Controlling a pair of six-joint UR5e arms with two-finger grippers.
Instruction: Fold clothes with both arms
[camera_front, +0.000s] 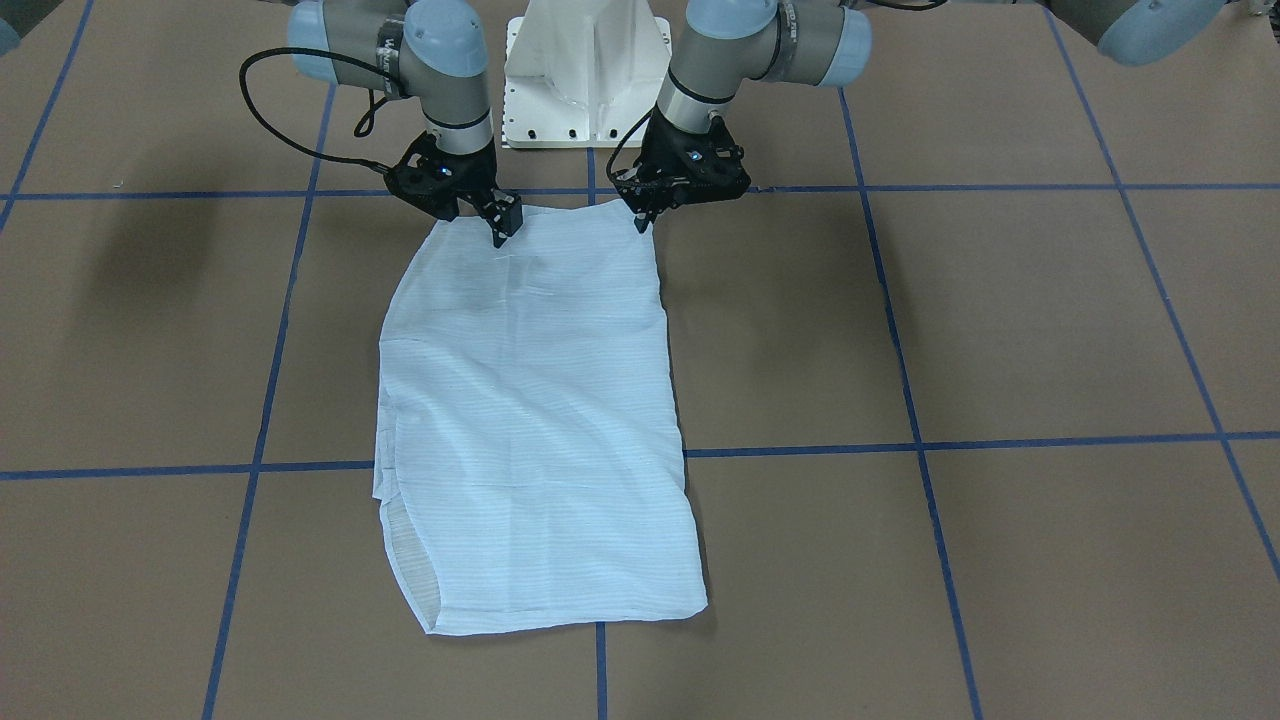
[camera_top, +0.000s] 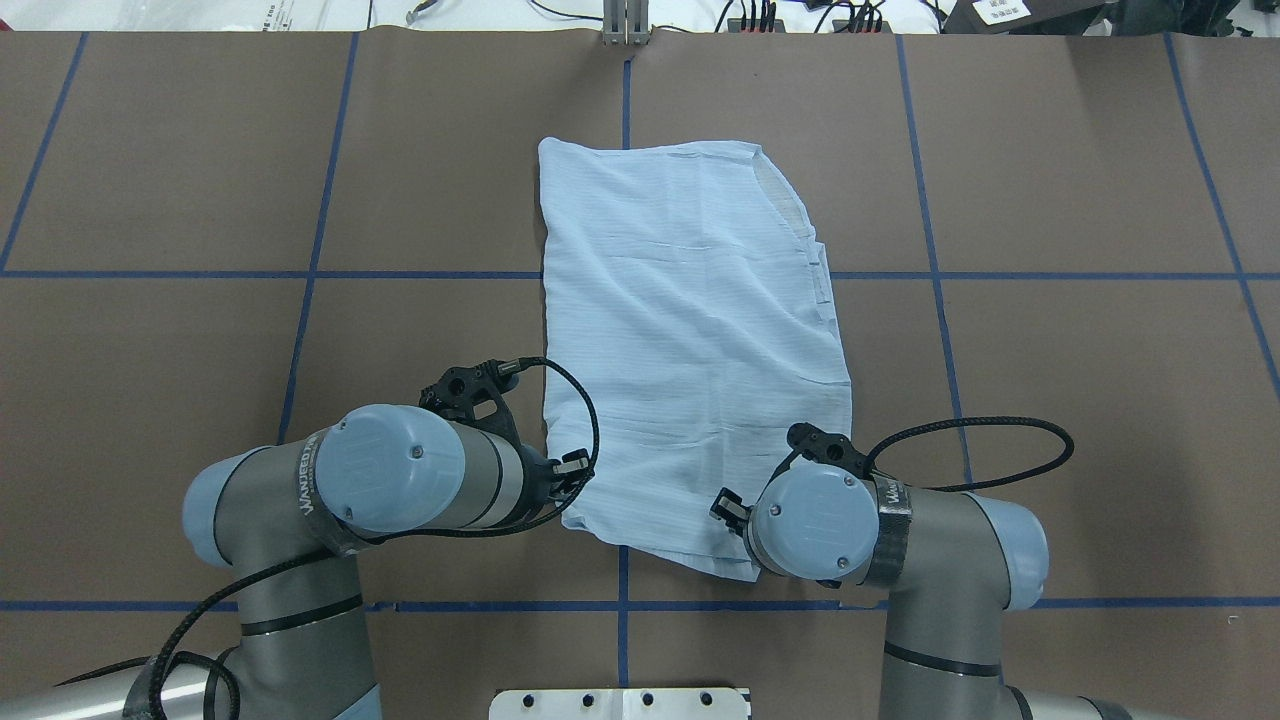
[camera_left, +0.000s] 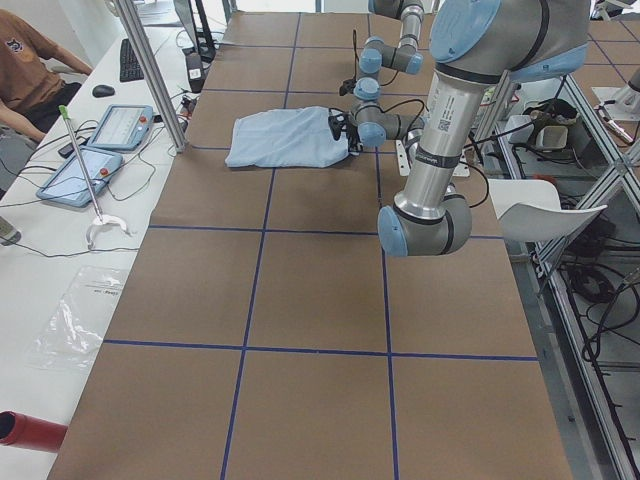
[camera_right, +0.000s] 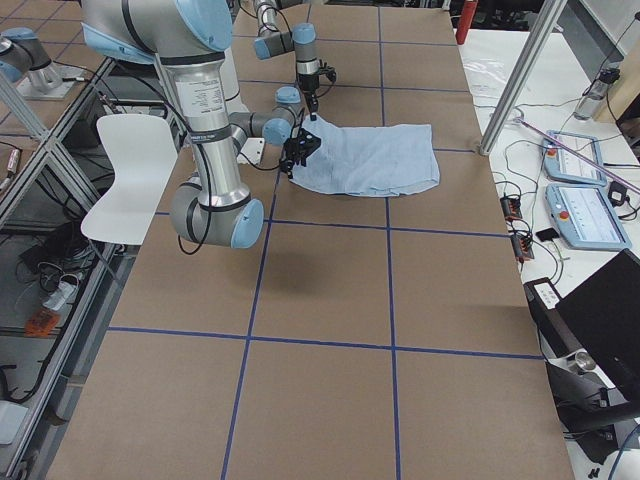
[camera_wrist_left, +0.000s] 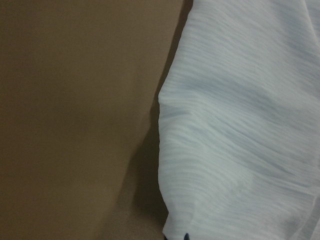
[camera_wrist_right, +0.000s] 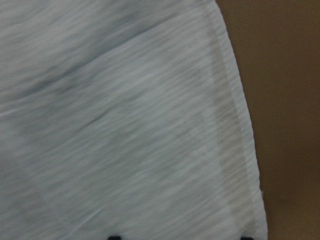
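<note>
Right gripper (camera_front: 503, 228): jaws wide, shirt (camera_front: 530, 400) edge just beneath (crinkly cloth).
Left gripper (camera_front: 643, 218): at shirt corner; shut.

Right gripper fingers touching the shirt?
Cannot tell. In the front-facing view the right gripper overlaps the shirt at its edge, but neither contact nor a gap shows; the wrist view shows only spread fingertips over fabric.

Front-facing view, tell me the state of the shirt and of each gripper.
shirt, folded into a long panel, lying mostly flat on the table, its corner at the left gripper lifted.
right gripper, open, at the shirt's edge nearest the robot.
left gripper, at the shirt's other near corner; shut.
</note>
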